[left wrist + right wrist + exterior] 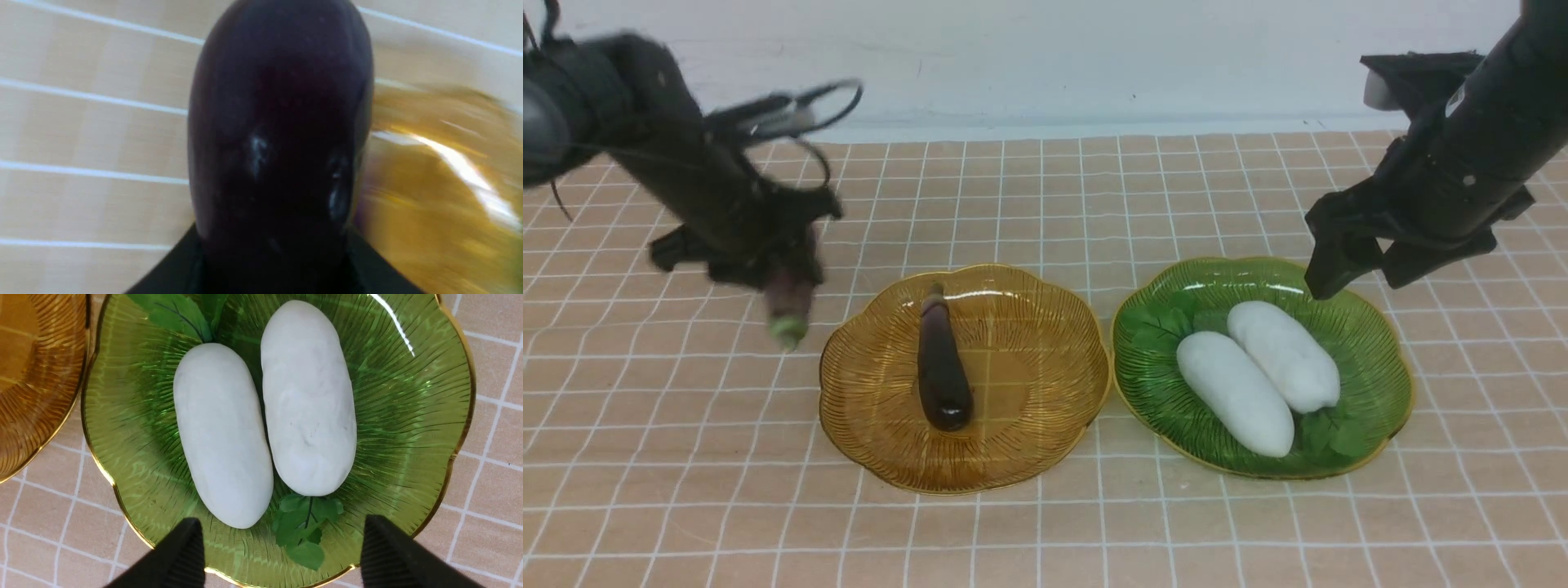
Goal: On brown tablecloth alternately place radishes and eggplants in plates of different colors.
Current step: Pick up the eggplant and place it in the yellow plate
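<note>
Hanging stem-down, an eggplant (787,310) is gripped by the left end effector (783,280), right end effector (1357,276) spread open, radishes (1262,376) seen below it.

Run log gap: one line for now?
left tool: grips held eggplant | right tool: open over green plate | amber plate: plated eggplant | green: two radishes

- Ahead of me stands a plain off-white painted wall (1045,57), spanning the whole top of the front view.
- Its surface is matte and slightly mottled, with faint scuffs and one small dark speck (1134,97) right of the middle.
- Along its foot runs a paler, bluish-white strip (1029,128), straight from side to side.
- The light on it is soft, even and cool.
</note>
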Tool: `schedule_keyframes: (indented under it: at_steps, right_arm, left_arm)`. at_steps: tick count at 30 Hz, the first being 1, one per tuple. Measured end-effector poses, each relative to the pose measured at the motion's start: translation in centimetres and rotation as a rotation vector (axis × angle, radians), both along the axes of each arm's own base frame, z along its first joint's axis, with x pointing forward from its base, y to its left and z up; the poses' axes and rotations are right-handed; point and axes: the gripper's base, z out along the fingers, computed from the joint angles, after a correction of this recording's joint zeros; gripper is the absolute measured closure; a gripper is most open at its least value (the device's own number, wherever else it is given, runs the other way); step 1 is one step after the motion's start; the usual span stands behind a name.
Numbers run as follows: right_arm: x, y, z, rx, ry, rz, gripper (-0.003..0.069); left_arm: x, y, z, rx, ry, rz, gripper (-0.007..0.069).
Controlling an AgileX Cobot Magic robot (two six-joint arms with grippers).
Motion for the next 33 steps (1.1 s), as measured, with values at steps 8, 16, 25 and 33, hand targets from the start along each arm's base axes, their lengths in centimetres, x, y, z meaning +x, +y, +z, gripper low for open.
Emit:
schedule_keyframes:
  at_steps: [8, 16, 25, 33]
  right_arm:
    - [-6.0, -1.7, 3.8, -0.015, -0.098, 0.004, 0.0620]
    - [-13.1, -4.0, 4.9, -0.061, -0.166, -0.043, 0.0673]
    - [-23.4, -7.0, 0.7, -0.013, -0.380, -0.179, 0.0676]
    - [-27.1, -7.7, -2.1, 0.146, -0.918, -0.169, 0.0676]
  left_arm:
    - [-1.1, -10.7, -2.7, -0.041, -0.023, -0.235, 0.0284]
    - [-0.9, -11.3, -4.7, -0.017, 0.014, -0.233, 0.0143]
    - [-0.7, -11.0, -3.9, -0.013, 0.027, -0.239, 0.0209]
    - [-0.1, -11.0, -1.5, 0.025, -0.005, -0.294, 0.0581]
